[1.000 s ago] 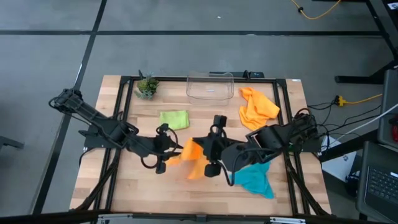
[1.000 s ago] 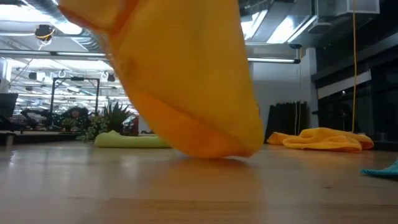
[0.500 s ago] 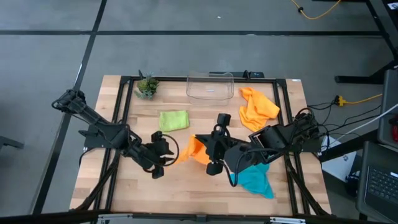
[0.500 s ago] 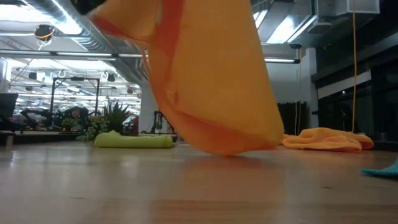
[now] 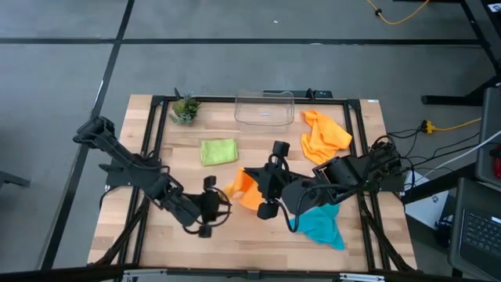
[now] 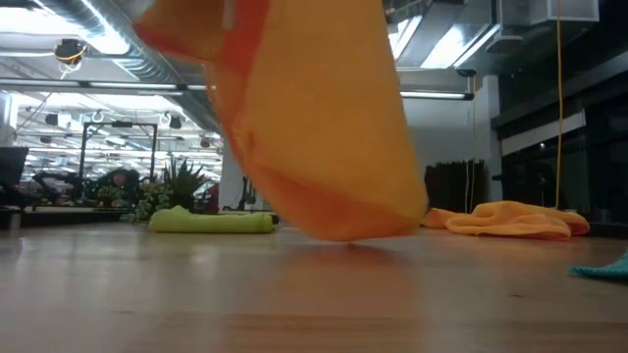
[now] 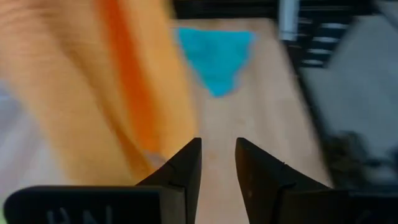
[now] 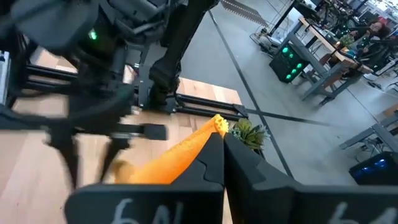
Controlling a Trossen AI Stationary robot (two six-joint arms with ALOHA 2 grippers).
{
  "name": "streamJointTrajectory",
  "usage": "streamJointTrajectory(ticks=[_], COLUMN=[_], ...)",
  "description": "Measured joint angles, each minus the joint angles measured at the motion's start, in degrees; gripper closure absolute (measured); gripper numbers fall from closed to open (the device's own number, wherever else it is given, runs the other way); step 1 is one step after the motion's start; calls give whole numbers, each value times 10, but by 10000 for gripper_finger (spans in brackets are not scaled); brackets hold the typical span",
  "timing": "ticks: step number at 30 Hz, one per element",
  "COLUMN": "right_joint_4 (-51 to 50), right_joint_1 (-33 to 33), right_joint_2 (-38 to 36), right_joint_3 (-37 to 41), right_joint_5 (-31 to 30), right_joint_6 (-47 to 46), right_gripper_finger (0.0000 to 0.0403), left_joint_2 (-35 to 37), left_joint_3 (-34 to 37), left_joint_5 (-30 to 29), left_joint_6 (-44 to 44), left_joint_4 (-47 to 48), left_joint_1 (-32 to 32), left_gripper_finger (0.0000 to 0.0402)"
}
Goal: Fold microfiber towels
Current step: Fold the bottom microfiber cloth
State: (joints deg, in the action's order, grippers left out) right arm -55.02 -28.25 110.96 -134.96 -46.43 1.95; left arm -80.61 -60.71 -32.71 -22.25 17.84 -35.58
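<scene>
Dangling orange towel (image 5: 244,188) from right claw (image 5: 252,174)

Right end effector (image 5: 249,174) clamped closed mid-table; left end effector (image 5: 221,205) beside it, fingers slightly parted.

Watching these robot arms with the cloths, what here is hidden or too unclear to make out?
- Low view: the hanging orange towel hides part of the room behind it; its top is cut off by the edge.
- Low view: the teal towel shows only a corner at the edge.
- Left wrist view: motion blur smears the orange towel, so its folds are unreadable.
- High view: the right gripper covers the spot where it pinches the towel.
- High view: the teal towel is partly hidden under the right arm.
</scene>
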Motion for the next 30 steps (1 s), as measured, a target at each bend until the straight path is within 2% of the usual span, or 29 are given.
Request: streamJointTrajectory(ticks=[5, 9, 15, 21, 30], right_joint_4=[-1, -1, -13, -19, -14], right_joint_1=[-7, -19, -36, -47, -54], right_joint_2=[0, 0, 0, 0, 0], right_joint_3=[0, 0, 0, 0, 0], right_joint_5=[1, 1, 4, 69, 101], right_joint_6=[0, 0, -2, -18, -46], right_gripper_finger=[403, 403, 403, 403, 403], left_joint_2=[-7, -7, -7, -7, -7], left_joint_3=[0, 0, 0, 0, 0], left_joint_5=[-152, -234, -249, -277, -312], left_joint_6=[-27, -41, -42, -43, -42], left_joint_4=[38, 70, 77, 89, 91], left_joint_1=[4, 4, -2, -4, 0], left_gripper_finger=[310, 310, 310, 310, 310])
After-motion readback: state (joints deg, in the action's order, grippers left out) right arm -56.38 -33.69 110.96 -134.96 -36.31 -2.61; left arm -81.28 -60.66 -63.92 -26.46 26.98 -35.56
